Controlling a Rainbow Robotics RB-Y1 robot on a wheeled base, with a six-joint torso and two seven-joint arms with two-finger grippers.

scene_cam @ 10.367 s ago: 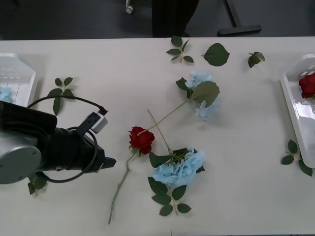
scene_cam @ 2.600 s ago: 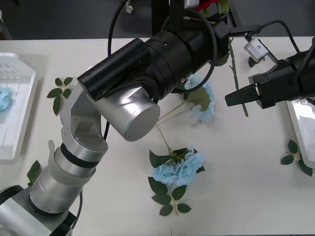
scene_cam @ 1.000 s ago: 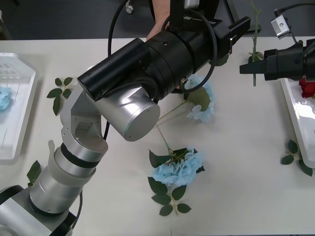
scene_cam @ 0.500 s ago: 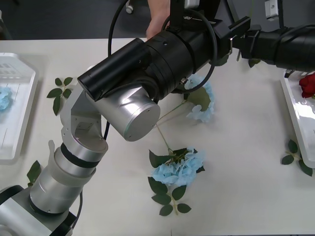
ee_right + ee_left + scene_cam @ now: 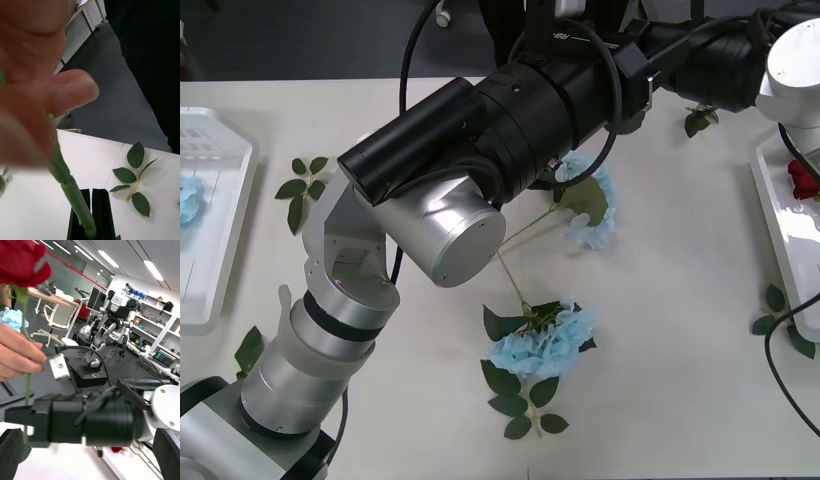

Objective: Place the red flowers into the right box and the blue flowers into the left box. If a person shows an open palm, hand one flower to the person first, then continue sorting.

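Table: white, and carrying both boxes at its side edges.

Left arm: it is reaching across the middle of the table toward the far edge and is covering much of the surface. The left gripper is standing with its jaws spread wide, its black fingers at the two corners of its wrist view, gripping nothing.

Right arm: it is extending along the far edge from the right side, and its tip is passing behind the left arm in the front view.

Left box: it is lying at the left edge, cut off by the frame, with one blue flower partly showing inside.

Right box: it is lying at the right edge, also cut off, with a red bloom inside.

Two more blue flowers are lying on the table: one in full view near the middle, pale and fluffy with large leaves, the other half hidden under the left arm.

Red flower: a deep-red rose is standing upright in the air beyond the table's far edge, its bloom cut off at the top of the left wrist view. A person's hand is gripping its thin green stem below the bloom. The right gripper is pinching the same stem lower down, jaws pressed nearly together.

Loose leaf sprigs are lying scattered about.
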